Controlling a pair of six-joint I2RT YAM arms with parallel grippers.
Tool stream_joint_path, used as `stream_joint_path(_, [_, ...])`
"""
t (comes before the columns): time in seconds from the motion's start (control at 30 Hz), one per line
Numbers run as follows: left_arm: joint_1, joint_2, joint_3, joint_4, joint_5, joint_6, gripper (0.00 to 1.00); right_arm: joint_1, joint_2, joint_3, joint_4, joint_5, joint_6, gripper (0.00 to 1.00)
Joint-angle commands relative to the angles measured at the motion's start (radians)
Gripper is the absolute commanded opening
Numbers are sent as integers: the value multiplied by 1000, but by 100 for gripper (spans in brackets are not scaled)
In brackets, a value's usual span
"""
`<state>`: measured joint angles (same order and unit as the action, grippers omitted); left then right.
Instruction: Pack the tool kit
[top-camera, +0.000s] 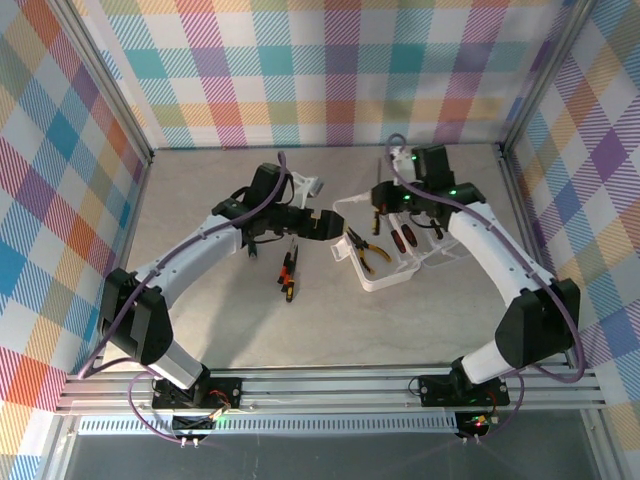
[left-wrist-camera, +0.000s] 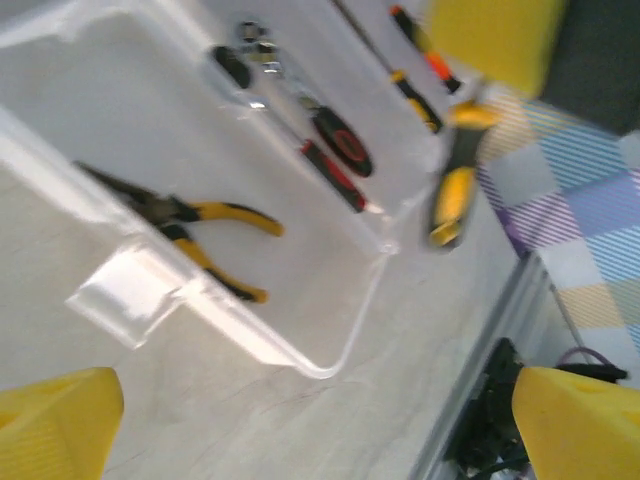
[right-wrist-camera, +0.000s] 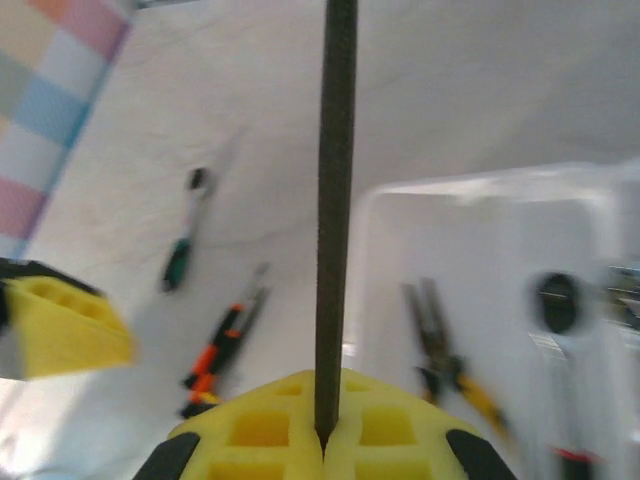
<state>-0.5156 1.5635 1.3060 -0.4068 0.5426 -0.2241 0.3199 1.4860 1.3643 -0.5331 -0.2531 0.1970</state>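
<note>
Box (top-camera: 385, 283): translucent white plastic, yellow-handled pliers (top-camera: 362, 250) inside.
Left jaws spread wide, box just ahead, arm bent; right jaws clamp a thin dark rod (right-wrist-camera: 337, 200).

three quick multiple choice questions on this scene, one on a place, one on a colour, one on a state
1. Where do the pliers lie?
A) on the bare table
B) in the open box
C) between a gripper's jaws

2. What colour are the pliers' handles?
A) yellow
B) blue
C) green

3. How does the right gripper stand?
A) open and empty
B) shut on the pliers
C) shut on a thin dark rod

Answers:
1 B: the left wrist view shows them on the box floor.
2 A: both handles are yellow with black.
3 C: in the right wrist view the rod rises from between the closed jaws.
</note>
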Motion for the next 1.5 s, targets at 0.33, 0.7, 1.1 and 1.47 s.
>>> stream_joint_path(0.33, [178, 27, -4, -327, -562, 109, 100, -94, 95, 123, -306, 672, -361, 0])
stream_joint_path(0.7, [183, 69, -16, -322, -557, 112, 100, -100, 203, 147, -282, 736, -412, 0])
stream_joint_path(1.1, [183, 93, -16, -315, -537, 114, 100, -104, 263, 129, -240, 684, -405, 4])
stream_joint_path(1.47, [183, 105, -11, -325, -540, 111, 100, -104, 223, 152, -269, 647, -379, 29])
